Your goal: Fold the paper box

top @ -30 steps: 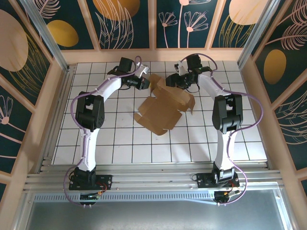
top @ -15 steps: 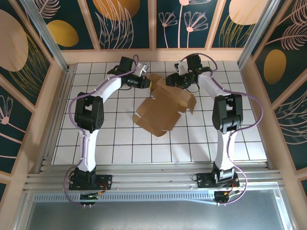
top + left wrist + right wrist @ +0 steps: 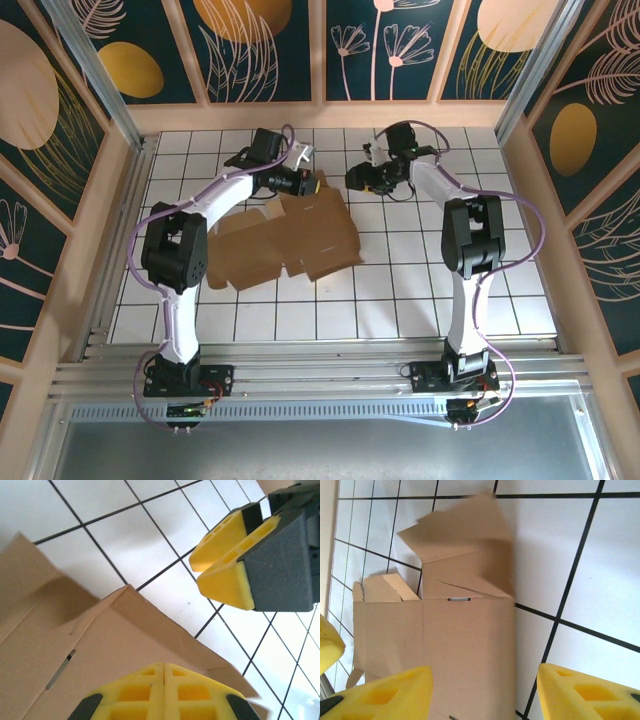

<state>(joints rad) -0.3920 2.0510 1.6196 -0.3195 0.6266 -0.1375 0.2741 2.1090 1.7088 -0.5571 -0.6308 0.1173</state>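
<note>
The paper box [image 3: 290,235] is a flat brown die-cut cardboard sheet with flaps and slits, lying left of centre on the white tiled table. My left gripper [image 3: 312,184] is at the sheet's far edge. In the left wrist view its yellow pads [image 3: 145,692] are pressed together right over the cardboard [image 3: 100,650], and nothing shows between them. My right gripper [image 3: 353,180] hovers just right of that edge, apart from the sheet. In the right wrist view it [image 3: 485,695] stands open above the cardboard [image 3: 465,645], whose far flap is blurred.
The tiled table [image 3: 450,270] has free tiles to the right of the sheet and in front of it. Wooden walls [image 3: 525,200] close in the sides and back. An aluminium rail [image 3: 320,375] runs along the near edge by the arm bases.
The cardboard has swung from the table's middle to the left and now lies spread out flatter. My left arm's elbow has shifted left. The right gripper has hardly moved.
</note>
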